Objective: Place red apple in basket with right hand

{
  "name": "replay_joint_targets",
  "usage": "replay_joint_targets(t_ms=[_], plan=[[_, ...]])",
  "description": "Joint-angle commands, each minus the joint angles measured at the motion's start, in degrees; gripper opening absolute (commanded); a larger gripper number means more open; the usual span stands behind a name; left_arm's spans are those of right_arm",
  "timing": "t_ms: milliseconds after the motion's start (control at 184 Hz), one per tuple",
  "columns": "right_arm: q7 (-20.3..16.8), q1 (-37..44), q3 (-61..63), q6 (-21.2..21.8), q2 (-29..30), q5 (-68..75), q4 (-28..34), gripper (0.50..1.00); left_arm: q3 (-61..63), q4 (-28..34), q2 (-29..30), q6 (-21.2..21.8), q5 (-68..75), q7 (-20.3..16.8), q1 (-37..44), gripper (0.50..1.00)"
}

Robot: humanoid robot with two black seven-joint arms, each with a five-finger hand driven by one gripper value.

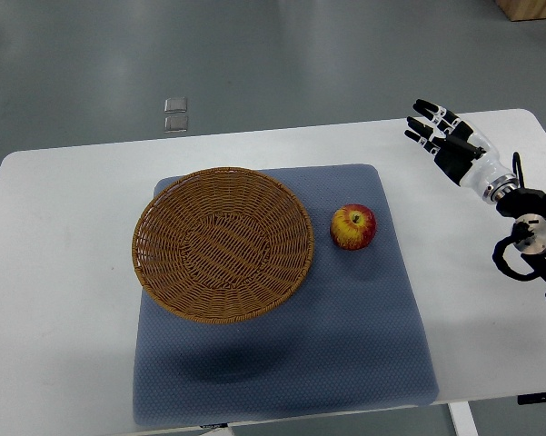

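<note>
A red apple [353,226] with a yellow patch lies on the blue-grey mat [363,309], just right of the woven wicker basket [222,243]. The basket holds nothing and sits on the mat's left half. My right hand [433,127] hovers over the table's far right corner, well to the right of and beyond the apple. Its black fingers [424,119] are stretched out and spread, holding nothing. Its arm enters from the right edge. No left arm shows.
The mat lies on a white table [64,236] whose front edge runs along the bottom of the picture. Grey floor lies beyond the table, with two small metal plates [175,113] set in it.
</note>
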Motion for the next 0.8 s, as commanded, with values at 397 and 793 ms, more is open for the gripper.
replay_joint_targets(t_ms=[397,793], plan=[[0.01,-0.08,0.0,0.42,-0.17,0.0,0.0,0.919,-0.09,0.05,0.0,0.13,0.0,0.0,0.0,1.0],[0.01,-0.16,0.0,1.21,0.0,-0.7,0.0,0.919,0.0,0.05,0.0,0.13,0.0,0.0,0.0,1.0]])
